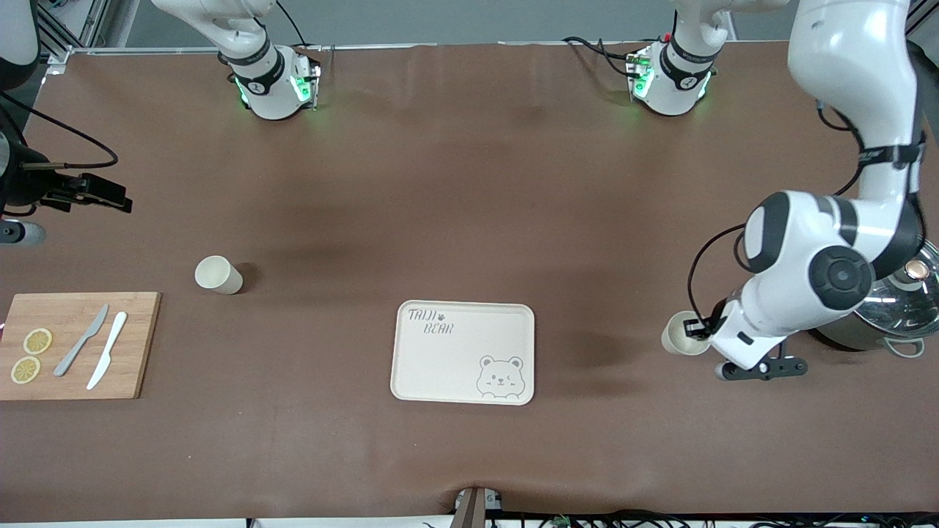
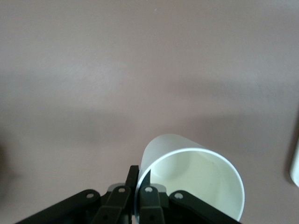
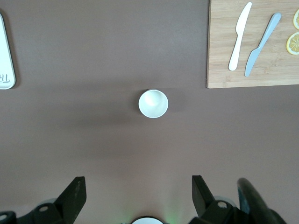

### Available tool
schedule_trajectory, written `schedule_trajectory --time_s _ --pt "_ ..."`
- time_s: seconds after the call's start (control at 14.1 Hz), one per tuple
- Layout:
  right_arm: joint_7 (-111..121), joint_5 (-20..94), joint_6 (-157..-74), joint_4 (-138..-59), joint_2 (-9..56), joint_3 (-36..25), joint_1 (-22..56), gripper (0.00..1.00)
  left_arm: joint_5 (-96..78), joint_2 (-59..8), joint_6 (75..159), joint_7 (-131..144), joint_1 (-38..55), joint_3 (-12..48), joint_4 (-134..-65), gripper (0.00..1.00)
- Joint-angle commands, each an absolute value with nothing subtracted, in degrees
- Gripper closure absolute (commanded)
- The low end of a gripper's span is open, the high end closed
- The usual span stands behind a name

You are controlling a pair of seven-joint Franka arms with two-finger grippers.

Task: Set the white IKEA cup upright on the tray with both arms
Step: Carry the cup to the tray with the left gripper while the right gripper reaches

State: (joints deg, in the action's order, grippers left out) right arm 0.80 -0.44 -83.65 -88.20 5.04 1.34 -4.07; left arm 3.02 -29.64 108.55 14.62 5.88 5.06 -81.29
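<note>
The cream tray (image 1: 455, 359) with its bear drawing lies in the middle of the table; its corner shows in the right wrist view (image 3: 5, 60). My left gripper (image 1: 702, 331) is shut on the rim of a white cup (image 1: 681, 334), one finger inside and one outside (image 2: 141, 176). The cup (image 2: 196, 177) is tilted, beside the tray toward the left arm's end. A second white cup (image 1: 218, 275) stands upright toward the right arm's end. My right gripper (image 1: 110, 196) is open and empty (image 3: 138, 198), high above that cup (image 3: 153, 103).
A wooden cutting board (image 1: 132, 345) with two knives and lemon slices lies at the right arm's end, nearer the front camera than the second cup. A steel pot with a glass lid (image 1: 899, 304) stands at the left arm's end, close by the left arm's wrist.
</note>
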Motion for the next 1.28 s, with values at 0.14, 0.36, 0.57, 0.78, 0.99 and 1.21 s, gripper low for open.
schedule_trajectory --time_s 0.14,0.36,0.57,0.78,0.99,1.21 --pt "0.9 -1.8 -83.3 -86.7 7.6 1.8 -6.5 0.0 0.0 -30.1 97.5 17.7 8.7 5.5 -71.8 1.0" --pt "0.9 -1.8 -83.6 -86.7 8.5 1.8 -7.4 0.0 0.1 -30.5 96.9 24.6 12.6 5.4 -68.8 1.0" --pt "0.9 -1.9 -83.6 -86.7 9.3 1.8 -8.3 0.0 0.1 -33.6 97.5 32.4 17.7 5.0 -64.1 1.0" --pt "0.9 -1.8 -84.1 -86.7 10.2 1.8 -8.8 0.0 0.1 -35.3 99.7 39.3 22.0 5.0 -62.9 1.0" --pt "0.8 -1.7 -85.5 -87.1 10.6 1.8 -9.0 0.0 -0.1 -37.2 104.4 44.6 25.0 5.3 -62.9 1.0" --pt "0.9 -1.7 -87.3 -88.4 11.4 1.8 -8.9 0.0 -0.5 -38.9 108.1 45.8 25.9 5.5 -62.9 1.0"
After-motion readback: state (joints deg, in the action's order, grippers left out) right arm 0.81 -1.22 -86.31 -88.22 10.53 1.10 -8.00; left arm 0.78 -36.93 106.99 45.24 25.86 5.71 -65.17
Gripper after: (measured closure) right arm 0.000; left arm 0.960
